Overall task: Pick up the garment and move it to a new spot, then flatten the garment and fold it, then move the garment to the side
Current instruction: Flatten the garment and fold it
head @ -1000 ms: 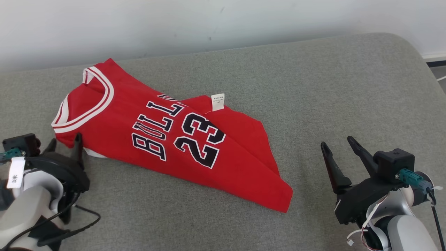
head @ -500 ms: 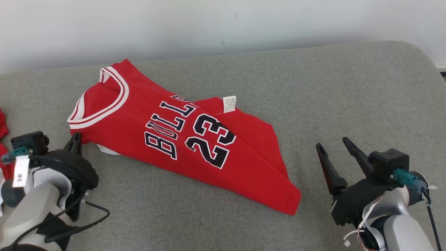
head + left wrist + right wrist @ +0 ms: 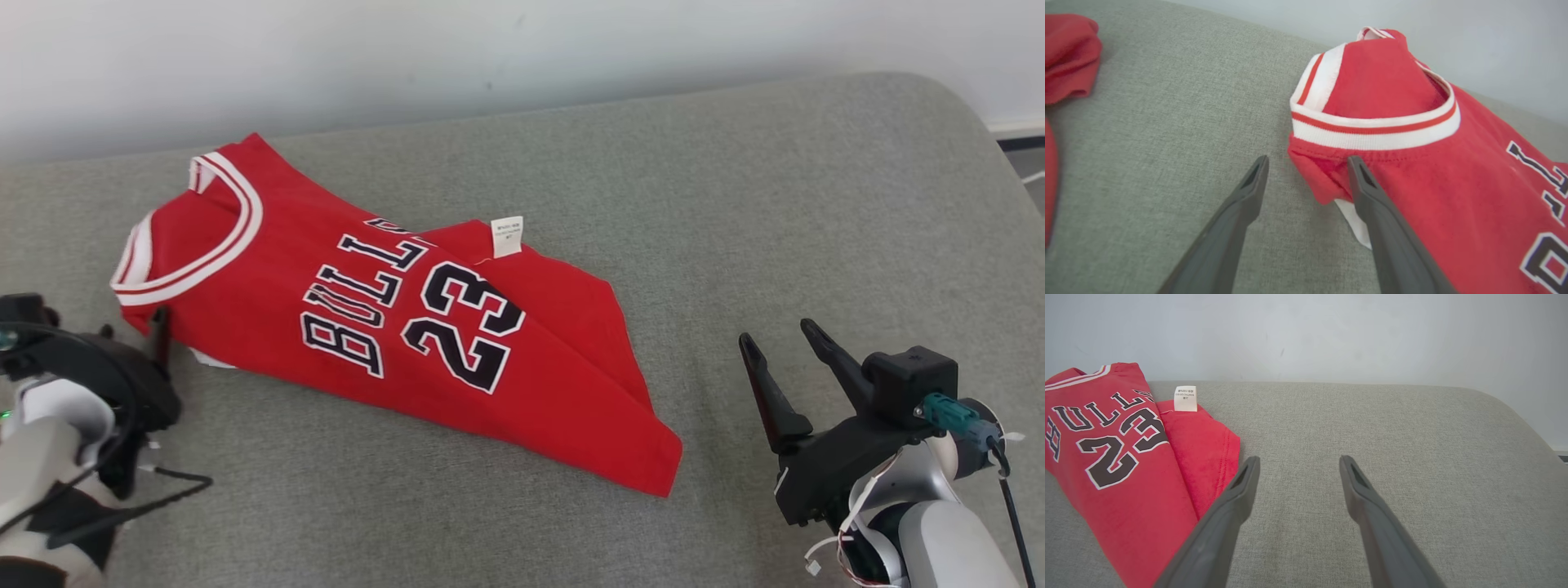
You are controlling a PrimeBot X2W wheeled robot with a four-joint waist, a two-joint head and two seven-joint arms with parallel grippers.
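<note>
The garment [image 3: 392,327] is a red jersey with white trim and dark lettering, lying folded and slanted on the grey cushion [image 3: 735,204]. My left gripper [image 3: 132,325] is open at the jersey's collar end. In the left wrist view the garment lies by the left gripper's right finger, whose tip overlaps the shoulder corner. My right gripper [image 3: 775,333] stands open to the right of the jersey's hem, apart from it. In the right wrist view the right gripper [image 3: 1299,458] has bare cushion between its fingers and the garment [image 3: 1118,457] to the left.
Another red cloth [image 3: 1067,53] lies on the cushion off to the left of the jersey's collar. A pale wall [image 3: 522,57] runs behind the cushion. The cushion's rounded edge [image 3: 980,122] falls away at the right.
The head camera swung sideways and back, shifting the whole picture. My left gripper has stayed at the collar end. The jersey lies as before, and the right gripper has held still.
</note>
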